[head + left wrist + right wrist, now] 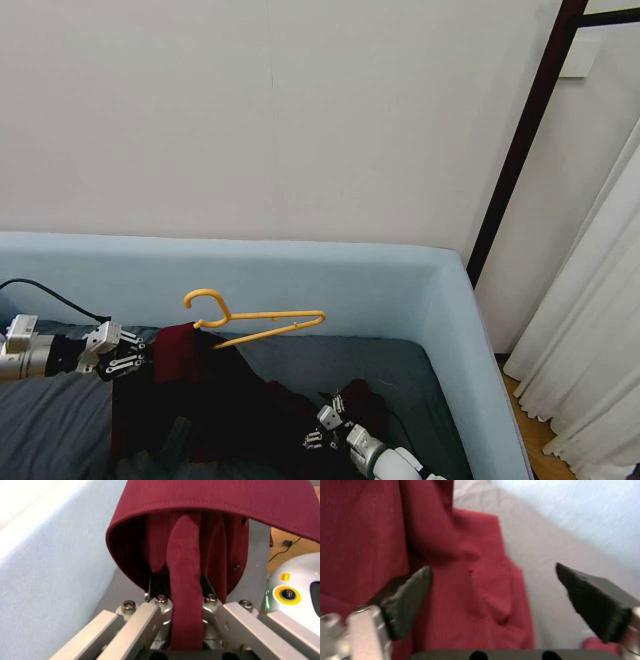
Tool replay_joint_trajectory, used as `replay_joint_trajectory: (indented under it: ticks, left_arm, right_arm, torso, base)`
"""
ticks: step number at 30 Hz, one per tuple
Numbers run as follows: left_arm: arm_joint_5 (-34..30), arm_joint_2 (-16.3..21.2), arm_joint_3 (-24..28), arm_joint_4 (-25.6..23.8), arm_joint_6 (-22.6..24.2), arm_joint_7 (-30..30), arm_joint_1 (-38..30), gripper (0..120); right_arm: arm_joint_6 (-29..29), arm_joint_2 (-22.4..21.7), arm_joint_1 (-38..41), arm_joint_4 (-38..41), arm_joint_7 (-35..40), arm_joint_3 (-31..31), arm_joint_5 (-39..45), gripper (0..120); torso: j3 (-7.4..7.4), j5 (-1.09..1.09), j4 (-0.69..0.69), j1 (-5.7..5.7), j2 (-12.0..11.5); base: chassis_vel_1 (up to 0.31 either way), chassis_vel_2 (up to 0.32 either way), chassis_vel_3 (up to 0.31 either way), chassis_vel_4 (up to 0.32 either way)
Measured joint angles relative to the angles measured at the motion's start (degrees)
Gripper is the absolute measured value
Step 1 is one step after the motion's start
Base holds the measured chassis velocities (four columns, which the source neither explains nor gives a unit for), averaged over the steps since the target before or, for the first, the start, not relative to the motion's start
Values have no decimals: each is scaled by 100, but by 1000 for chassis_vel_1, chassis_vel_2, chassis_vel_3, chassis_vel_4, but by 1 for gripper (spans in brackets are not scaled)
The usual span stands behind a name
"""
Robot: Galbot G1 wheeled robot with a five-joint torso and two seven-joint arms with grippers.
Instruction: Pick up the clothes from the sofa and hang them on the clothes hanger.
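Garment, dark red, heaped on the grey seat of the sofa, from the seat's left part toward its middle, close under the pale-blue backrest. 1 fold stands raised off the seat at the left, and my left hand is clamped on it. In the left wrist view a strip of the garment is pinched in that hand, with a wider band arching over it. Yellow hanger at the seat's rear edge, hook up. 1 of its 2 arms runs into the raised fold; the other juts bare toward the sofa's right end. My right hand sits low at the garment's right edge. In the right wrist view this hand is spread wide apart with nothing gripped, above the garment and the grey seat.
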Motion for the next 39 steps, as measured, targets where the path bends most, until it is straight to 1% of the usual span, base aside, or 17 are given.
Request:
replay_joint_trajectory:
  ticks: [1,2,4,5,6,10,11,13,14,15,19,20,22,24,25,33,39]
  left_arm:
    - [0,0,0,0,0,0,0,1]
    - [0,0,0,4,-8,-8,-2,1]
    - [0,-1,0,7,-15,-20,1,1]
    - [4,-2,-4,7,-26,-23,18,1]
    - [4,-2,-4,7,-26,-23,18,1]
    - [16,-3,-21,26,-72,-44,67,1]
    - [16,-3,-21,26,-72,-44,67,1]
    - [27,-3,-21,47,-91,-75,67,1]
    - [27,-3,-21,47,-91,-75,67,1]
    - [28,-5,-21,49,-97,-84,64,1]
    - [29,-27,-14,49,-105,-96,49,1]
    - [29,-27,-14,49,-105,-96,49,1]
    - [33,-34,-11,49,-107,-98,45,1]
    - [37,-52,-7,58,-124,-98,44,1]
    - [39,-62,-6,64,-135,-96,44,1]
    - [94,-180,-5,118,-210,-39,55,1]
    - [122,-223,-6,166,-255,40,43,1]
  right_arm:
    - [0,0,0,0,0,0,0,90]
    - [-152,20,12,-2,-57,-13,80,84]
    - [-345,41,19,-18,-93,-20,83,79]
    - [-473,57,21,-44,-97,-20,19,72]
    - [-473,57,21,-44,-97,-20,19,72]
    - [-788,57,-17,-33,-99,6,-134,55]
    - [-788,57,-17,-33,-99,6,-134,55]
    - [-893,29,-59,35,-119,26,-171,44]
    - [-893,29,-59,35,-119,26,-171,44]
    - [-901,15,-78,57,-131,34,-177,41]
    - [-823,-55,-156,161,-147,69,-173,21]
    - [-823,-55,-156,161,-147,69,-173,21]
    - [-739,-96,-183,221,-146,80,-153,15]
    - [-605,-169,-227,388,-104,127,-30,3]
    - [-566,-198,-242,468,-73,152,40,1]
    - [-402,-494,-271,1153,36,541,658,0]
    - [-42,-663,-259,1354,-339,1007,1156,0]
  torso:
    - [0,0,0,0,0]
    - [0,0,0,0,0]
    - [0,0,0,0,0]
    - [0,0,0,0,0]
    - [0,0,0,0,0]
    - [0,0,-1,0,0]
    - [0,0,-1,0,0]
    - [0,0,0,0,0]
    - [0,0,0,0,0]
    - [0,1,0,0,0]
    - [0,1,-1,0,0]
    - [0,1,-1,0,0]
    - [0,1,-1,0,0]
    - [0,1,0,0,0]
    - [0,1,0,0,0]
    - [0,1,-1,0,0]
    - [0,1,-1,0,0]
  base:
    - [0,0,0,0]
    - [0,0,0,0]
    - [0,0,0,0]
    - [0,0,0,0]
    - [0,0,0,0]
    - [0,0,0,0]
    - [0,0,0,0]
    - [0,0,0,0]
    - [0,0,0,0]
    - [0,0,0,0]
    - [0,0,0,0]
    - [0,0,0,0]
    - [0,0,0,0]
    - [0,0,0,0]
    - [0,0,0,0]
    - [0,0,0,0]
    - [0,0,0,0]
